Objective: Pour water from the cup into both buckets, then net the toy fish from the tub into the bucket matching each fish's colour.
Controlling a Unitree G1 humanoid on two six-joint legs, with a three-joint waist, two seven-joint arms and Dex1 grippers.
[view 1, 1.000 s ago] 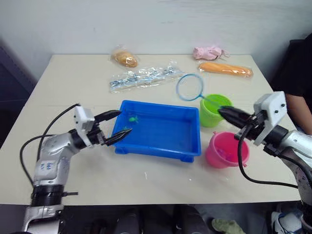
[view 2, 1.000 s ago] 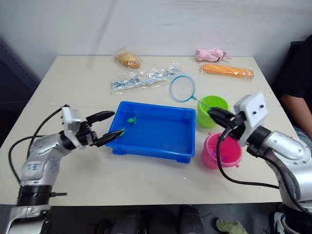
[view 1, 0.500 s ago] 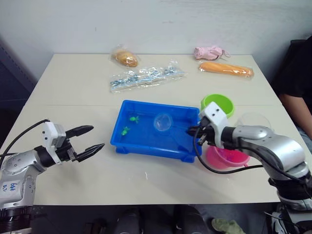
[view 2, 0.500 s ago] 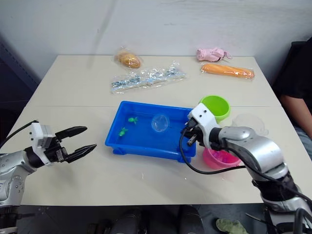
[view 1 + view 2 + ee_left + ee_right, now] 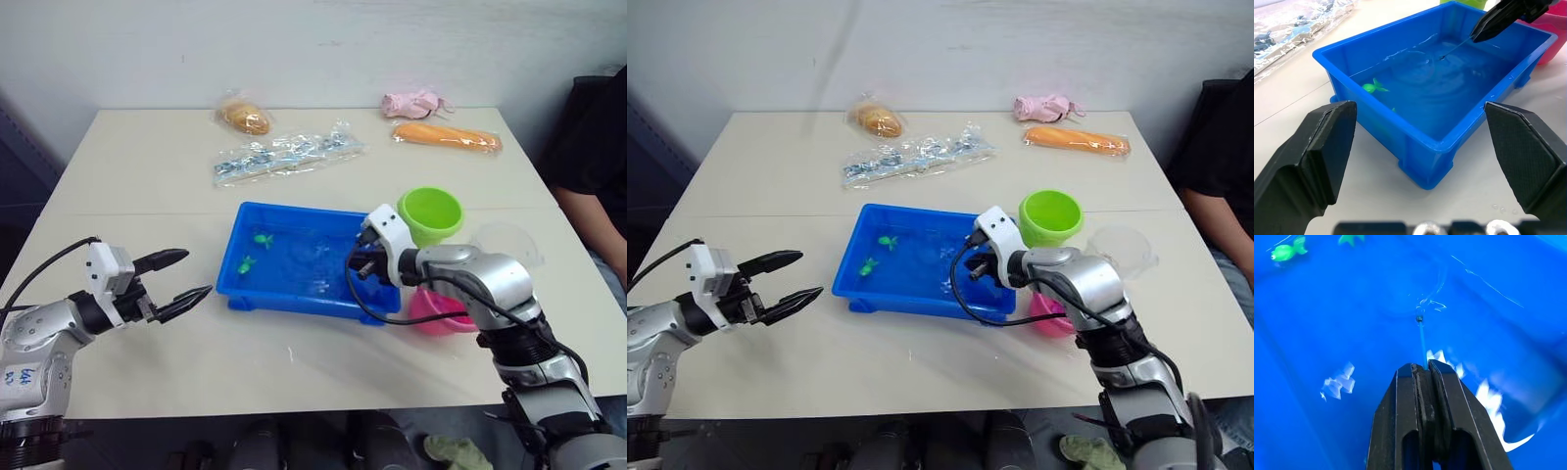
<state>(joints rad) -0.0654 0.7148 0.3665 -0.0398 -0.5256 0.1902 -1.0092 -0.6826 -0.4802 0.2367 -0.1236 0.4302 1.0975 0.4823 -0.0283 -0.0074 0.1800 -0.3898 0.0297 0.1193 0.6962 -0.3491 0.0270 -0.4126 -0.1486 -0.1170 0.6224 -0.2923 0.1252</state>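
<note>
My right hand (image 5: 1422, 374) pinches the net's handle (image 5: 1421, 340), hoop dipped in the tub (image 5: 294, 294); two green fish (image 5: 263, 238) lie beyond it, toward my wide-spread left hand (image 5: 184, 277).

A tub (image 5: 294, 294) sits mid-table with two fish (image 5: 255, 252) in its left end. Two buckets (image 5: 431, 215) stand just right of it, one behind the other.

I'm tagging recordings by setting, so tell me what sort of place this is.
Probably an indoor lab or test room rather than a home: a plain beige table against a bare wall, set with a blue tub of toy fish and bagged props, with a person seated beside it.
</note>
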